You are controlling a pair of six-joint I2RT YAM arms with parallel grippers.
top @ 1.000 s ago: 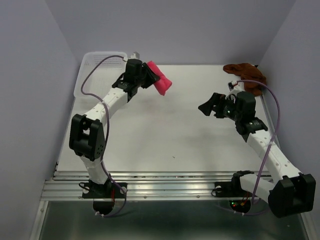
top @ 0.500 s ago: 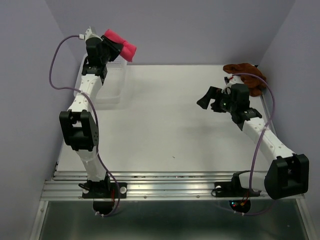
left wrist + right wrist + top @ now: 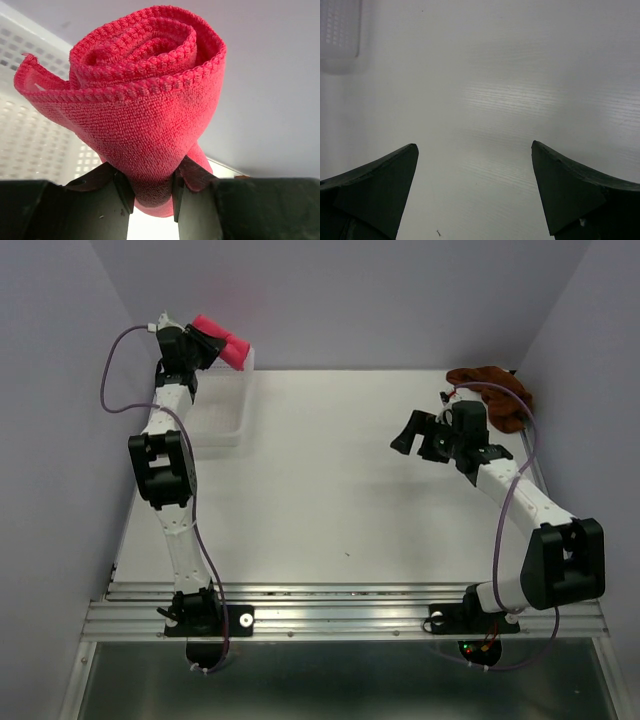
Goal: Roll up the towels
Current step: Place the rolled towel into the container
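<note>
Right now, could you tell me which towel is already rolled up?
The pink-red towel, clamped in the left gripper, shows a spiral roll; the brown towel lies crumpled at the far right of the table.

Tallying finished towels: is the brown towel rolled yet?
No, the brown towel lies in a loose, crumpled heap at the far right corner of the table.

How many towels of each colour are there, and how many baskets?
pink towel: 1
brown towel: 1
white basket: 1
Total: 3
</note>
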